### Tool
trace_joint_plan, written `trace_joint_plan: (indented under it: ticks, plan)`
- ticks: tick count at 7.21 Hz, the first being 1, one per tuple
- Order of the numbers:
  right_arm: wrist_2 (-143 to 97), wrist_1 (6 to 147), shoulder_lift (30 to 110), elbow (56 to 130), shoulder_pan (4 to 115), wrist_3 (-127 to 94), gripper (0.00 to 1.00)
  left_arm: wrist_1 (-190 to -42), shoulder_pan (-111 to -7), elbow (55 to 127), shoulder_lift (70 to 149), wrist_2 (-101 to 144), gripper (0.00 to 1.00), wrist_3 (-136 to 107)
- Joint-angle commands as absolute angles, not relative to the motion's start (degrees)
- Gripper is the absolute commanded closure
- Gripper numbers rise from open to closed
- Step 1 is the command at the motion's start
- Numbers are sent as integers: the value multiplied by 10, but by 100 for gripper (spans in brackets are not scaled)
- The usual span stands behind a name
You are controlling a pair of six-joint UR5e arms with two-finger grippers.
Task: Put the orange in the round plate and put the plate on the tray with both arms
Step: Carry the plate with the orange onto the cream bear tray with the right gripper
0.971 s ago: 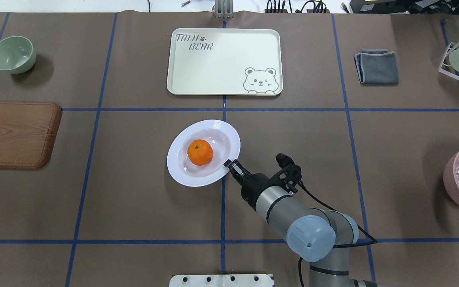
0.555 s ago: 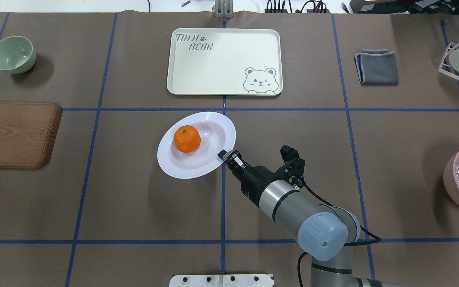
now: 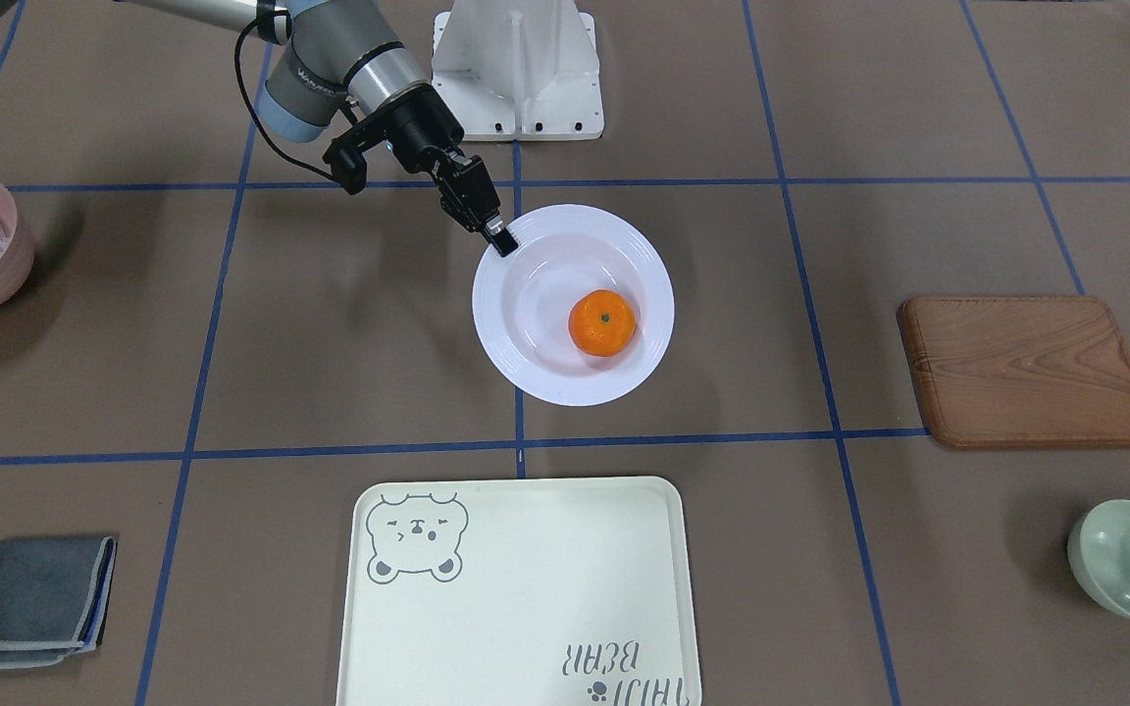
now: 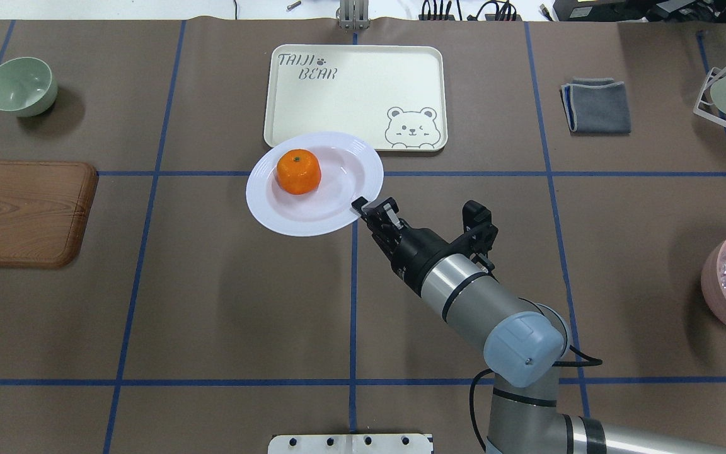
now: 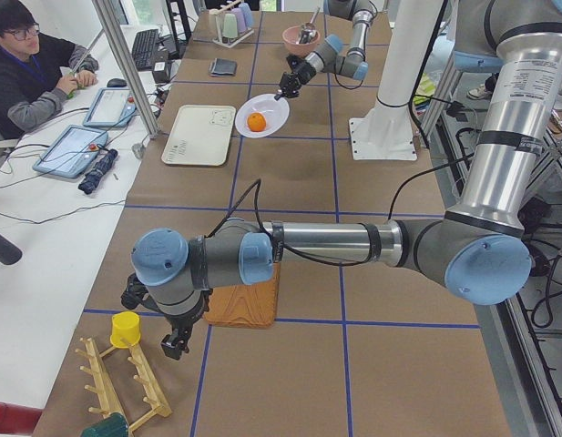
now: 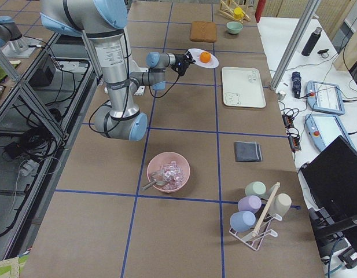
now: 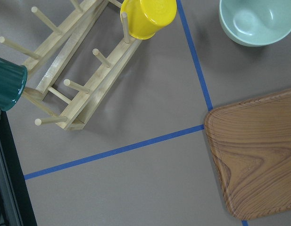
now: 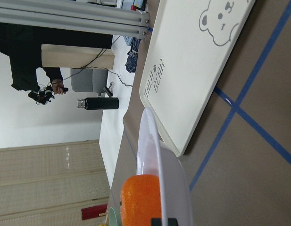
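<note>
— Where's the orange (image 4: 298, 171)?
— In the round plate (image 4: 331, 213), on the side away from the right gripper (image 4: 363, 207), stem dot up.
— Jaws?
— Clamped on the plate's near rim. The plate looks lifted, far edge at the tray (image 4: 350, 94) lip.
— Left gripper (image 5: 176, 344)?
— Beside the wooden board (image 4: 23, 211); can't tell its jaws.

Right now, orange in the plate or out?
In. The orange sits inside the round plate, which the right gripper grips by the rim.
</note>
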State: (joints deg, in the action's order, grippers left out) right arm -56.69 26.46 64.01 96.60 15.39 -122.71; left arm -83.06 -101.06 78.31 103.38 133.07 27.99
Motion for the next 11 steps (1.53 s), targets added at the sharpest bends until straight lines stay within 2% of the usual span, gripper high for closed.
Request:
trace_joint_plan:
  ticks: [1,4,6,8,10,11]
  plan:
    - [-486,283,580,883,183,-1293,100,-824,-1011,783,1033,1330,1,278]
    - [-468,463,468,774,263,-1438,100,-822,-1012,829,995,1331,1,279]
    - [-449,468,419,670,272,-1464,100,-821,-1012,835,991,1331,1,279]
    - [-425,469,342,518,267,-1520,100,-821,-1011,835,991,1331,1,278]
    - [-412,469,316,467,258,-1538,100,-821,-1011,835,991,1331,1,278]
    - [-412,469,315,461,258,-1538,92,-821,-1011,835,992,1331,1,278]
